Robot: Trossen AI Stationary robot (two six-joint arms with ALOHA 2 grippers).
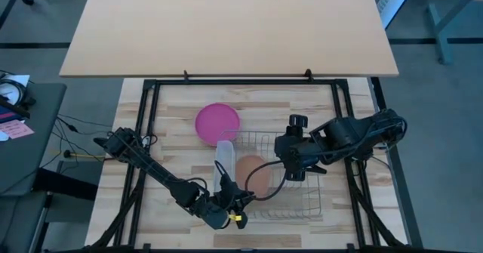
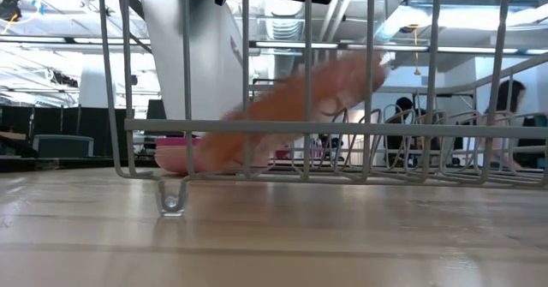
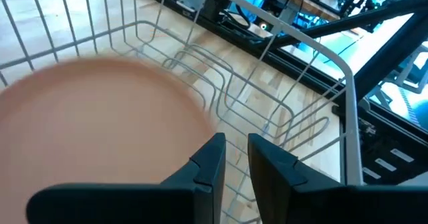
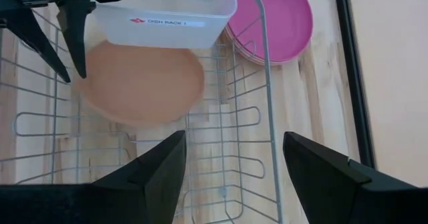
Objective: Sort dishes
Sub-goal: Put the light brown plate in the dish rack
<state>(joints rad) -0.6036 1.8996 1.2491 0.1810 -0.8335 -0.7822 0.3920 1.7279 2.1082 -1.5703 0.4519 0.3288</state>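
An orange-tan plate (image 1: 254, 174) sits tilted inside the silver wire rack (image 1: 306, 200). It is blurred in the low view (image 2: 291, 107) and in the left wrist view (image 3: 100, 130). My left gripper (image 3: 235, 158) is at the rack's near left corner (image 1: 243, 200), beside the plate's rim. Its fingers are slightly open with nothing between them. My right gripper (image 4: 234, 164) hangs partly open above the rack (image 1: 290, 166), holding nothing. A magenta plate (image 1: 217, 122) lies flat on the table past the rack, on top of a paler one (image 4: 244, 53). My left gripper's fingertips (image 4: 79, 73) stand at the orange-tan plate's rim (image 4: 90, 90), and nothing lies in the gap between them. I cannot tell whether a finger touches the rim.
A translucent white tray (image 4: 160, 17) labelled as a dish rack stands against the rack's left side, at the plate's left edge. The rack's upright wires (image 3: 221, 83) rise beside the plate. Black frame rails (image 1: 151, 117) border the wooden table.
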